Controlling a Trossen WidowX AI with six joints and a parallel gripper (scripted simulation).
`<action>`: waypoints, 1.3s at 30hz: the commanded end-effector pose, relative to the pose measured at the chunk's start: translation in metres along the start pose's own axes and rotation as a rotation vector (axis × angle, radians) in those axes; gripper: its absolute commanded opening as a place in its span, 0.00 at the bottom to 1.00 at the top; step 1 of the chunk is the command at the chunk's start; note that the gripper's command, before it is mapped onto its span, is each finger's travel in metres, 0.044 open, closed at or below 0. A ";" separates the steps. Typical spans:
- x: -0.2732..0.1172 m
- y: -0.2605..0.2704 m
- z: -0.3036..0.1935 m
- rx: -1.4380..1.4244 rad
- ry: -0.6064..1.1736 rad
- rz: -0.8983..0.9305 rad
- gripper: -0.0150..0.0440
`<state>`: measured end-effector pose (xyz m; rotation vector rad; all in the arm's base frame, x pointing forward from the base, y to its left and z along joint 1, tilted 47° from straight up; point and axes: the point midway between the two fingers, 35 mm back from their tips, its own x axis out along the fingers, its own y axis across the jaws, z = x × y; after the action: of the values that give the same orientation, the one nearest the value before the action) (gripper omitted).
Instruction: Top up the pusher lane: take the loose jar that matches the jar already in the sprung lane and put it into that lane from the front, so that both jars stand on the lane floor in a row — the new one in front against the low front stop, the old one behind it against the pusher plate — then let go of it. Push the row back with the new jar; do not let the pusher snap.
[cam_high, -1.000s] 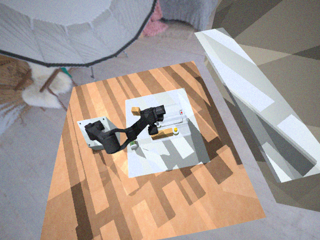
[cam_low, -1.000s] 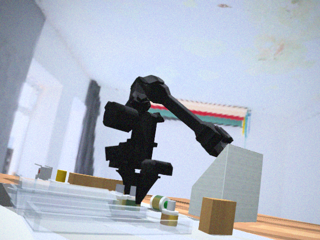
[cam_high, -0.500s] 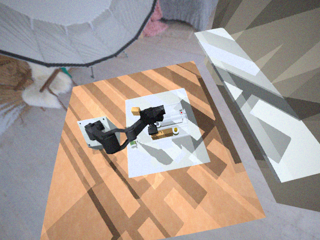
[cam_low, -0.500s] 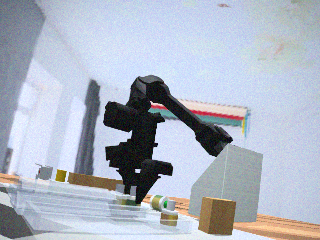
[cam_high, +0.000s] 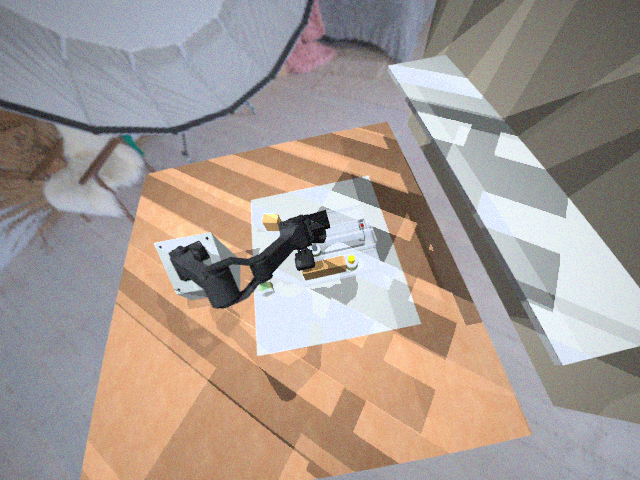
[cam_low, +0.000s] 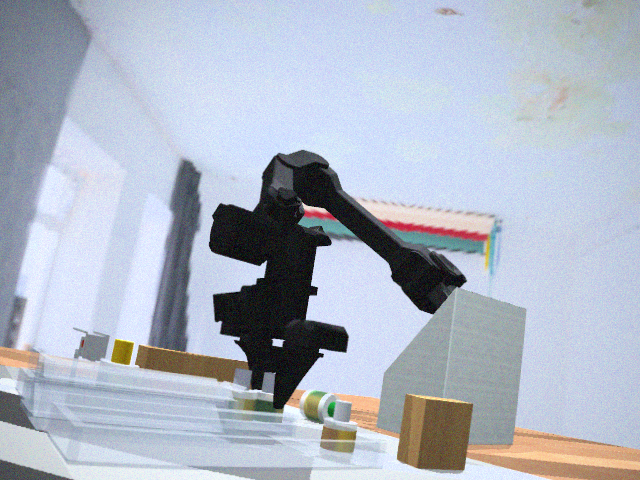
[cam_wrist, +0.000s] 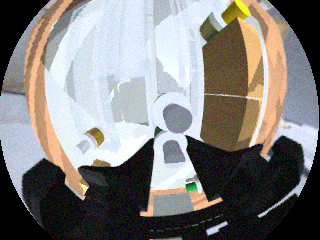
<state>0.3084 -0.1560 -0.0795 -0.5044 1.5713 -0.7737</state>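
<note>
My gripper (cam_low: 267, 398) (cam_wrist: 168, 139) points down and is shut on a grey-capped jar (cam_wrist: 173, 151) with a white shoulder. In the exterior view its green band shows behind the clear lane walls. A second grey-capped jar (cam_wrist: 177, 118) (cam_high: 315, 249) stands right beyond it along the clear lane, close to or touching it; I cannot tell which. Both look upright. The sprung lane (cam_low: 155, 384) is transparent. The pusher plate, the front stop and the held jar's base are not clearly visible. In the top view the arm hides the held jar.
A wooden bar (cam_high: 323, 267) (cam_low: 191, 363) (cam_wrist: 225, 90) runs alongside the lane, with a yellow-capped jar (cam_high: 351, 260) (cam_low: 123, 351) at its far end. A gold-banded jar (cam_low: 338, 438) (cam_wrist: 94, 137) stands on the other side. A green-capped jar (cam_high: 266, 288) (cam_low: 316, 405) lies sideways near a wooden block (cam_high: 271, 221) (cam_low: 436, 431).
</note>
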 end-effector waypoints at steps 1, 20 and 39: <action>0.000 -0.002 0.001 0.007 -0.006 -0.006 0.25; 0.000 -0.002 -0.002 0.007 -0.006 -0.006 0.25; 0.000 0.000 -0.006 0.006 -0.006 -0.006 0.25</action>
<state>0.3033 -0.1549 -0.0799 -0.5071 1.5645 -0.7763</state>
